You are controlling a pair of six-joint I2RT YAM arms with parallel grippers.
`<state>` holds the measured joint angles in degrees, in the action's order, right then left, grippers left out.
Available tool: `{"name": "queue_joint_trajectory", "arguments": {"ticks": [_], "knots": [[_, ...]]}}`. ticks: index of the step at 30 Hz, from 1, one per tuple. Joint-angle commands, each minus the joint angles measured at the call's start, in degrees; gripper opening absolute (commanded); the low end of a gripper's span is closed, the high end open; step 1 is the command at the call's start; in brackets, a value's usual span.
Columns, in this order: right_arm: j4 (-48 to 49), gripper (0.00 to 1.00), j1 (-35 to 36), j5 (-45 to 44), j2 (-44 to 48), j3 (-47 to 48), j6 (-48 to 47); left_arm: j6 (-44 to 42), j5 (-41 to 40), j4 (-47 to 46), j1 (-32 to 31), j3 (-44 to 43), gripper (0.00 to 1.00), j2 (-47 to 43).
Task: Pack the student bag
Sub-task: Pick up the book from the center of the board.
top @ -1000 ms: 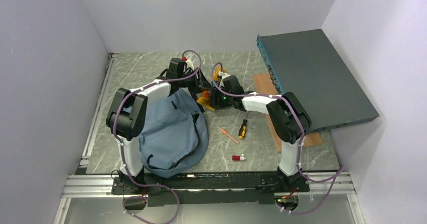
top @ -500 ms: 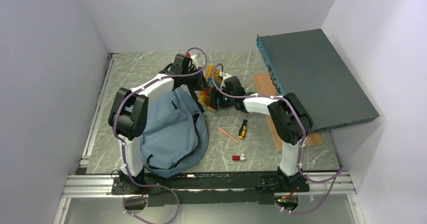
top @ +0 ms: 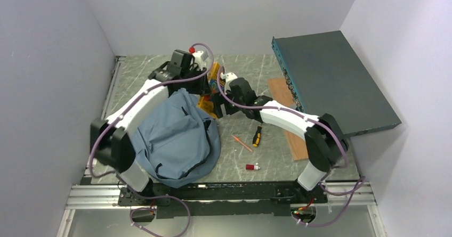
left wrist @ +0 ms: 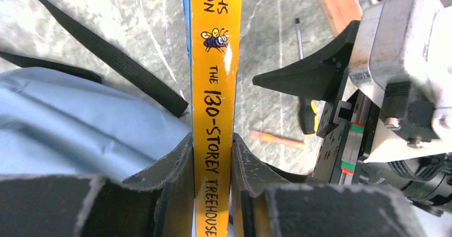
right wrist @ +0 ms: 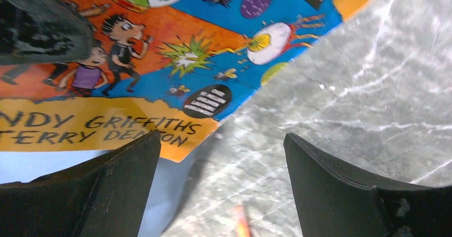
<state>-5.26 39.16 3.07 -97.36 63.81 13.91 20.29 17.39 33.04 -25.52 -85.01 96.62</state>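
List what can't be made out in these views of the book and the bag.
Top view: student bag opening, hidden by the left arm and the book.
Left wrist: spine's author name, cut off by the top edge.
Right wrist: orange pencil, blurred, cut by the bottom edge.
Top view: red-capped item, too small to identify.

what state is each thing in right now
book, clamped at its spine by left tool, outside bag
left tool, shut on book
right tool, open, beside book's cover
bag, slumped on table, opening unclear
screwdriver, lying on table
pencil, lying on table
red item, lying on table
box, closed, tilted by right wall
board, flat, partly under box
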Motion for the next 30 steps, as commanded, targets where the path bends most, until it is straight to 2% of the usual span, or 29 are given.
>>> {"name": "queue_joint_trajectory", "arguments": {"ticks": [1,8,10,14,19,21,27,30], "knots": [[-7.1,0.9,2.5,-2.9,8.8,7.0,-3.0,-9.2,-2.2,2.3,-0.3,-2.2,0.0,-12.6],[-13.9,0.99,2.6,1.0,22.6,8.9,-7.4,-26.0,2.0,4.5,-0.4,3.0,0.0,-23.8],[-15.9,1.0,2.4,2.0,25.2,10.0,-10.0,-29.2,2.4,1.7,-0.8,7.5,0.0,-28.6],[-19.7,1.0,1.8,6.3,27.7,13.8,-15.7,-33.7,8.4,-8.4,-2.7,20.2,0.0,-36.4],[-22.7,1.0,1.4,14.0,27.5,17.2,-21.8,-37.3,14.1,-7.0,-6.2,22.2,0.0,-39.4],[-23.0,1.0,1.3,19.1,27.2,17.4,-23.6,-37.7,15.7,-7.4,-6.9,23.1,0.0,-40.6],[-27.7,1.0,1.3,42.2,24.0,17.7,-28.5,-39.0,20.6,-5.7,-8.6,23.1,0.0,-41.3],[-29.3,0.99,1.4,45.0,23.2,17.5,-29.1,-39.2,21.4,-6.0,-8.7,23.7,0.0,-41.8]]}}
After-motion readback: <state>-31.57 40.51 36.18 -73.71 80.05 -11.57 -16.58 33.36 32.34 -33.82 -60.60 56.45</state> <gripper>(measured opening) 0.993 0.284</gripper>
